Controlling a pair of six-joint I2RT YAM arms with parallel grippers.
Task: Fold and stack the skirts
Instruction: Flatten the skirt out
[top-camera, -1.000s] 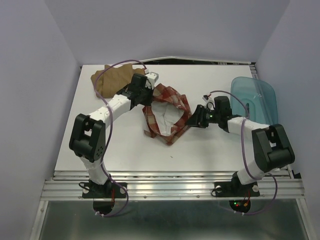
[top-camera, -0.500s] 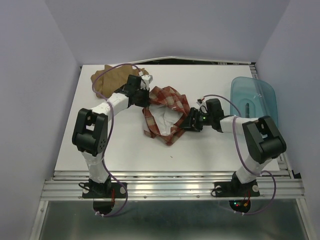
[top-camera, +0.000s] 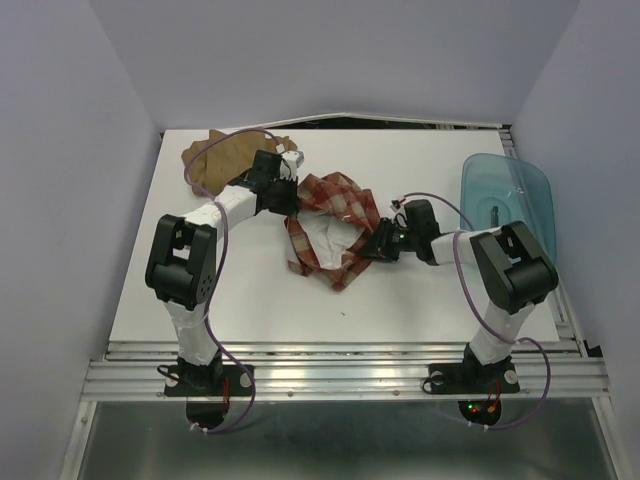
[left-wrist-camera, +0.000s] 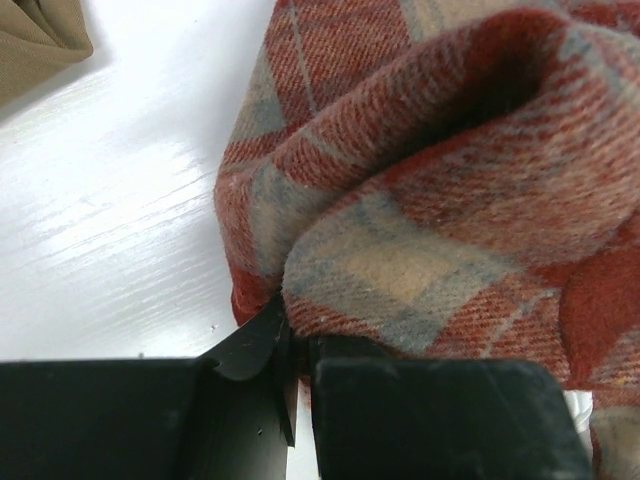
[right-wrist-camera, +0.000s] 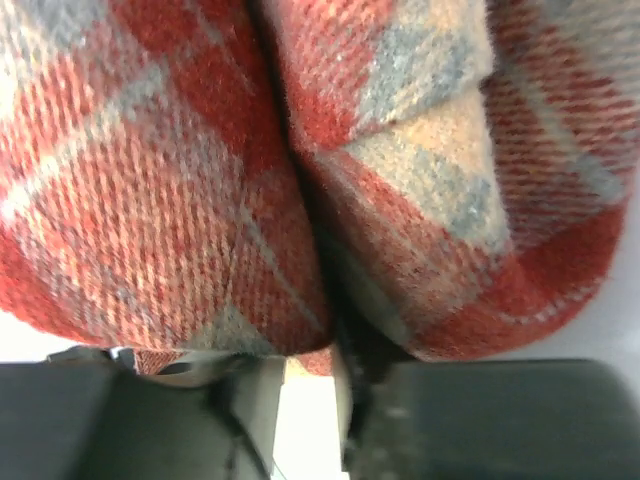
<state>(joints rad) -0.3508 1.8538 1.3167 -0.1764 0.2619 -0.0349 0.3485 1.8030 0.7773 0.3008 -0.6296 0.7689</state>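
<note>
The red-and-cream plaid skirt (top-camera: 330, 225) lies crumpled in the middle of the table, its pale lining showing. My left gripper (top-camera: 290, 192) is shut on the skirt's upper left edge; the left wrist view shows the plaid cloth (left-wrist-camera: 440, 190) pinched between the nearly closed black jaws. My right gripper (top-camera: 375, 243) is closing on the skirt's right edge; the right wrist view is filled with bunched plaid cloth (right-wrist-camera: 300, 170). The tan-brown skirt (top-camera: 225, 160) lies in a heap at the far left corner, behind my left arm, and shows in the left wrist view (left-wrist-camera: 35, 45).
A translucent blue plastic tub (top-camera: 510, 195) stands at the right edge of the table. Grey walls close in the table at the left, back and right. The white table top (top-camera: 250, 290) is bare in front of the plaid skirt.
My right gripper has moved left, coming down onto the skirt's right edge. My left gripper has come down, and a little to the front and left. The plaid skirt is about as wide as before.
</note>
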